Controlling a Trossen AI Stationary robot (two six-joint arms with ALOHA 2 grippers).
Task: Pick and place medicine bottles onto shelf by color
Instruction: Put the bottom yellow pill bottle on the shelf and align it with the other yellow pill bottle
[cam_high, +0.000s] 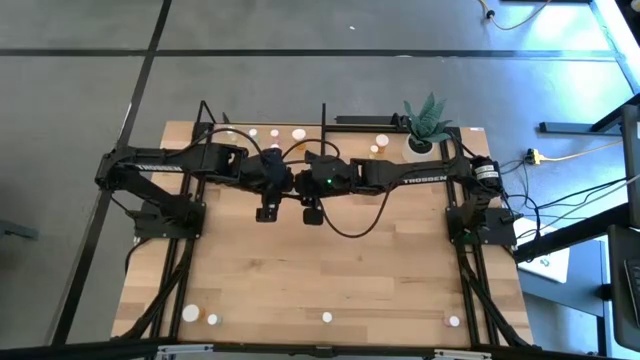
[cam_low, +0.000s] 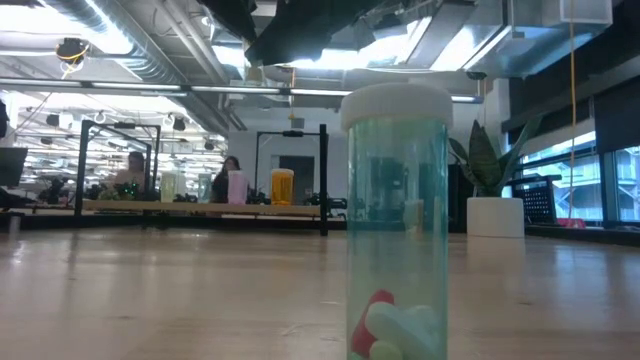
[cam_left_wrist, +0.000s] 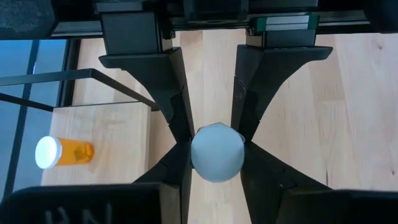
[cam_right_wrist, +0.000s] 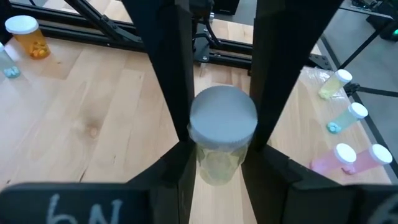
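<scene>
Left gripper (cam_left_wrist: 216, 146) over table (cam_high: 330, 270) centre, near shelf (cam_high: 270, 135): fingers (cam_left_wrist: 168, 93) closed narrow on white-capped bottle (cam_left_wrist: 216, 152), cap pinched between tips. Right gripper (cam_right_wrist: 221, 124) just beside it, fingers clamped on sides of same pale bottle (cam_right_wrist: 221, 134) with white cap. Orange bottle (cam_left_wrist: 62, 152) stands on shelf board. More bottles along table's near edge (cam_high: 327, 317).

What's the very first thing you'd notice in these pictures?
A see-through green bottle with a white cap, looming right in front of the table-level camera. Above the table's middle, the left tool pinches a white-capped bottle, and the right tool pinches the same white-capped, pale bottle.
</scene>
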